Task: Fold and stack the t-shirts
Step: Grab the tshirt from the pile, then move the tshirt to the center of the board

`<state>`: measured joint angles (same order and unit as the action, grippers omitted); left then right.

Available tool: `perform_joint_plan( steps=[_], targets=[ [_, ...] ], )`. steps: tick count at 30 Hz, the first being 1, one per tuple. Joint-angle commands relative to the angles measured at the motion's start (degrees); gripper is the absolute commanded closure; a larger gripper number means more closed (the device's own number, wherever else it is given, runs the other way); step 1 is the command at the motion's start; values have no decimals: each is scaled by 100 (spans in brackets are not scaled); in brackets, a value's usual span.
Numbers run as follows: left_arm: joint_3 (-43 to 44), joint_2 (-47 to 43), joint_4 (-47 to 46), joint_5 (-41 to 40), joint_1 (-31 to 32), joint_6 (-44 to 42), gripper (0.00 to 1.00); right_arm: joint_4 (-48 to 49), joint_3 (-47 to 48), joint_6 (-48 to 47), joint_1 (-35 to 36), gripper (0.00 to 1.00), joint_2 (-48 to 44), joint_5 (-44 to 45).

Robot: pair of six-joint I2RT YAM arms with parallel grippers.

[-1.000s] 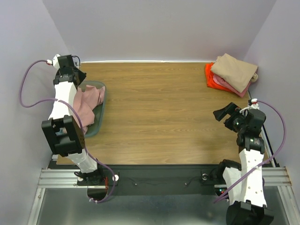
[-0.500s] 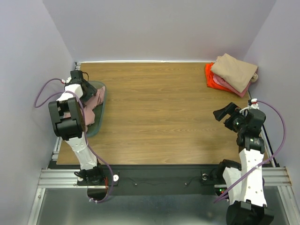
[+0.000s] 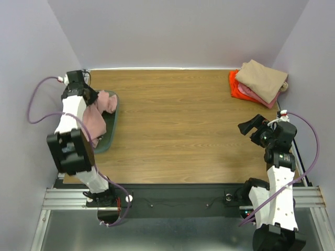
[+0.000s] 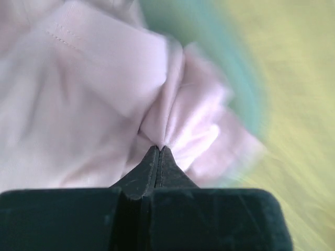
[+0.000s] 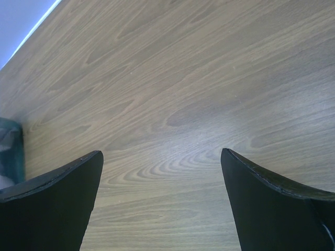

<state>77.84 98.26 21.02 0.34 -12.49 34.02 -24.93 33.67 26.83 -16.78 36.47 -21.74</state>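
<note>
A dusty-pink t-shirt (image 3: 99, 112) lies crumpled in the teal bin (image 3: 112, 128) at the table's left. My left gripper (image 3: 96, 100) is shut on a bunched fold of that pink t-shirt (image 4: 172, 120), and the cloth rises toward it above the bin. In the left wrist view the left gripper (image 4: 158, 149) pinches the fabric right at its tips. A folded stack sits at the far right corner: a tan t-shirt (image 3: 261, 79) on top, pink (image 3: 260, 98) and orange (image 3: 236, 88) ones below. My right gripper (image 3: 250, 125) hovers open over bare wood at the right, nothing between its fingers (image 5: 272, 198).
The bin's teal rim (image 5: 15, 151) shows at the left edge of the right wrist view. Grey walls close in the table on the left, back and right. Wooden tabletop (image 3: 178, 120) stretches between the bin and the stack.
My left gripper dipped into the bin, shut on the pink t-shirt and has drawn back up and left with the cloth. The right arm has not moved.
</note>
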Motion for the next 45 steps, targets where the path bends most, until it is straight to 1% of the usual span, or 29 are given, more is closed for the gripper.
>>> perform_joint_plan(
  steps=[1,2,3,7,9,10,13,14,15,16,18,19,22,23,24,25,26,27,31,33,35,37,38,39,40,41,43,44,45],
  targets=[
    [117,-1954,-422,150,10,-71,100,243,34,-64,34,0,-61,-41],
    [100,-2203,-484,159,10,7,100,243,17,-64,34,0,-61,-41],
    [73,-2658,-667,203,1,34,100,251,17,-55,34,0,-70,-32],
    [310,-3312,-967,931,115,79,100,260,43,-46,43,0,-87,-6],
    [827,-3357,-985,1222,290,26,100,260,34,-46,43,0,-96,-50],
    [1229,-3322,-942,1266,491,-53,100,260,34,-46,43,0,-87,-67],
    [1733,-3234,-652,654,695,-71,100,260,17,-55,43,0,-166,-33],
    [1995,-3199,-643,643,695,-80,100,260,17,-55,51,0,-175,-32],
    [2128,-3068,-643,695,695,-80,100,269,34,-46,52,0,-149,-41],
    [2434,-2980,-643,1009,765,-45,100,269,43,-38,69,0,-123,-50],
    [2743,-2752,-695,1449,1002,-62,100,269,61,-20,60,0,-96,-59],
    [2954,-2542,-887,1947,1438,-106,100,278,61,-2,60,0,-87,-67],
    [3157,-2129,-1580,2924,2187,-10,100,278,52,6,60,0,-114,-33],
    [3497,-2005,-1670,2998,2755,-9,100,278,43,15,69,0,-105,-32],
    [3736,-1725,-1714,2998,3126,-157,100,287,43,24,60,0,-96,-32],
    [4260,-1557,-1724,2929,3443,-220,100,287,52,41,69,0,-87,-67],
    [4535,-1390,-1724,2972,3716,-290,100,295,52,42,69,0,-96,-68],
    [4825,-1005,-1732,3050,4197,-352,100,296,52,42,78,0,-96,-68],
    [6231,-117,-1846,3595,4930,-212,100,287,17,85,95,0,-166,73],
    [6383,105,-1978,3657,5037,-107,100,287,25,103,113,0,-175,126],
    [6157,194,-2057,3474,5029,-158,100,278,34,86,148,0,-201,240],
    [5744,10,-2031,2931,4994,-343,100,260,69,68,174,0,-245,293],
    [5211,-78,-2005,2293,4854,-387,100,252,78,85,192,0,-245,328],
    [4919,-157,-1944,1938,4748,-431,100,199,96,94,201,0,-254,337],
    [4298,-314,-1769,1161,4625,-397,100,155,165,94,218,0,-254,459],
    [3935,-377,-1681,857,4259,-318,100,-63,244,103,236,0,-263,573],
    [3197,-500,-1488,329,3827,24,100,-345,403,68,254,0,-263,854],
    [2541,-518,-1399,13,3633,104,99,-494,604,68,262,0,-280,1169],
    [2238,-518,-1277,19,3257,218,74,-835,710,68,280,0,-263,1311]
  ],
)
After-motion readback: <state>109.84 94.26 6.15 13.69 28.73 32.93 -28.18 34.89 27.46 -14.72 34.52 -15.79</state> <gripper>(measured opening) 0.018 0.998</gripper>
